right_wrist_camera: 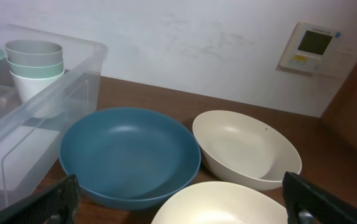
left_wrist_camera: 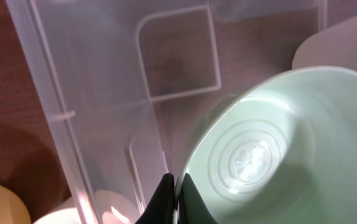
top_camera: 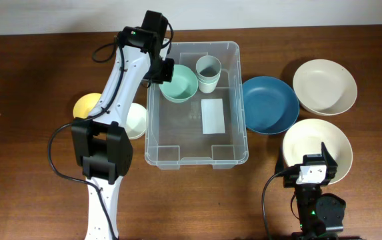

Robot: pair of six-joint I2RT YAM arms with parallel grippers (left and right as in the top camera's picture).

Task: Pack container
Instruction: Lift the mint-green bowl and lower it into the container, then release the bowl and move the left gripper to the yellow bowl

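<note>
The clear plastic container [top_camera: 234,143] sits mid-table with a white label [top_camera: 213,115] on its base. My left gripper [top_camera: 165,72] is shut on the rim of a mint green bowl [top_camera: 181,83], held inside the container's far left corner; in the left wrist view the fingers [left_wrist_camera: 176,194] pinch the bowl's [left_wrist_camera: 278,143] rim beside the container's wall [left_wrist_camera: 91,93]. A stack of cups [top_camera: 209,72] stands in the container's far part. My right gripper [right_wrist_camera: 178,202] is open, low over a cream bowl [top_camera: 311,143] at the front right.
A blue bowl [top_camera: 269,103] and a second cream bowl [top_camera: 324,87] lie right of the container. A yellow bowl [top_camera: 86,105] and a white bowl [top_camera: 137,120] lie left of it. A wall thermostat [right_wrist_camera: 309,46] shows in the right wrist view.
</note>
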